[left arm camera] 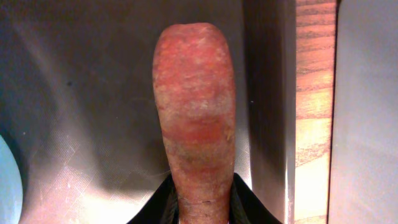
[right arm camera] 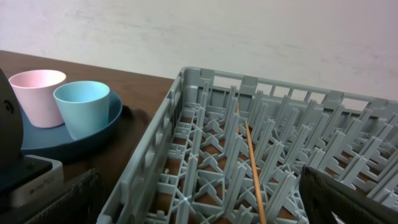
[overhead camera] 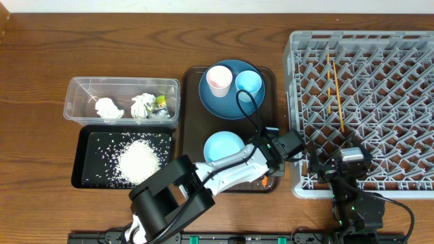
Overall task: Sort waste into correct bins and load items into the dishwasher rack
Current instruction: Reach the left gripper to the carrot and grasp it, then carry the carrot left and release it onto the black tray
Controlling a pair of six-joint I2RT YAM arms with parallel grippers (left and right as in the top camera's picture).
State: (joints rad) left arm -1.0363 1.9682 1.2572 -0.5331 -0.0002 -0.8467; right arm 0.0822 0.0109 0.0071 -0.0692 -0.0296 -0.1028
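Observation:
The orange carrot [left arm camera: 196, 118] lies on the dark brown serving tray [left arm camera: 81, 93], close to its right rim. My left gripper [left arm camera: 200, 202] is shut on the carrot's near end, one black finger pressed to each side. From overhead, only a sliver of carrot [overhead camera: 263, 181] shows under the left gripper [overhead camera: 268, 175]. My right gripper [right arm camera: 205, 199] stands open over the front left corner of the grey dishwasher rack [overhead camera: 380, 102], holding nothing. A blue plate [overhead camera: 227, 102] carries a pale pink cup [overhead camera: 219, 80] and a light blue cup [overhead camera: 248, 83]. The bowl [overhead camera: 222, 146] sits beside my left arm.
A clear tub [overhead camera: 74, 102] holds paper wads [overhead camera: 108, 108] and a green-yellow wrapper [overhead camera: 161, 102]. In front of it, the black tray [overhead camera: 85, 156] holds rice [overhead camera: 139, 163]. Wooden chopsticks [overhead camera: 336, 91] lie in the rack. The rack's wall stands just right of the serving tray.

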